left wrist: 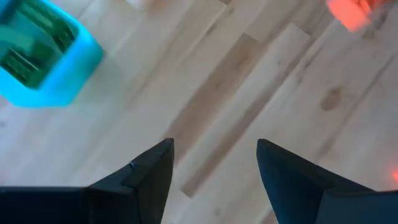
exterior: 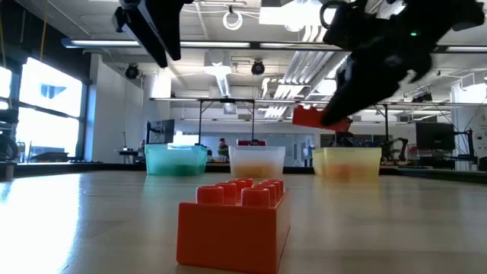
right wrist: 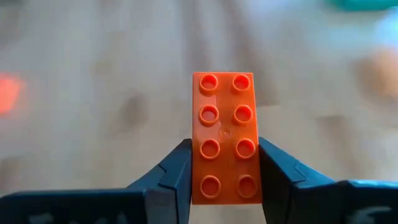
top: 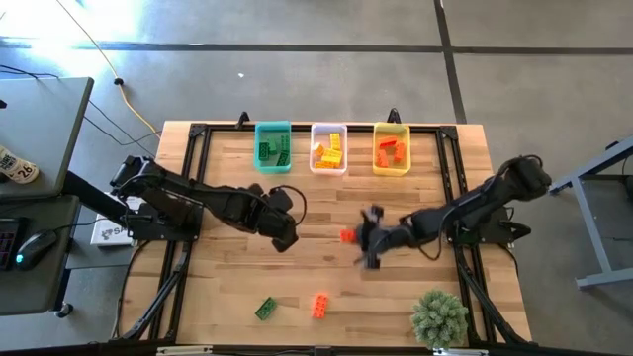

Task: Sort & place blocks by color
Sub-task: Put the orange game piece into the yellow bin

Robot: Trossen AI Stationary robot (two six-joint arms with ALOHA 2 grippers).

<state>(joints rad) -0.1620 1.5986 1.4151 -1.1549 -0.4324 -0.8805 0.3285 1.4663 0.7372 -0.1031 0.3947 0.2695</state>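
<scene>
One orange-red block (right wrist: 225, 137) sits clamped between right hand (right wrist: 224, 171) fingers.

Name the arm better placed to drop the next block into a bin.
Right. The right gripper is shut on an orange-red block lifted off the table, still short of the bins; the left gripper is open and empty.

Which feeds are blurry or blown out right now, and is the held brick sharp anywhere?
Right wrist view: the orange brick in the right gripper is sharp, the table behind it blurred. Left wrist view: soft all over, the teal bin smeared. High view: window glare at top left. Low view: the near brick is sharp.
</scene>
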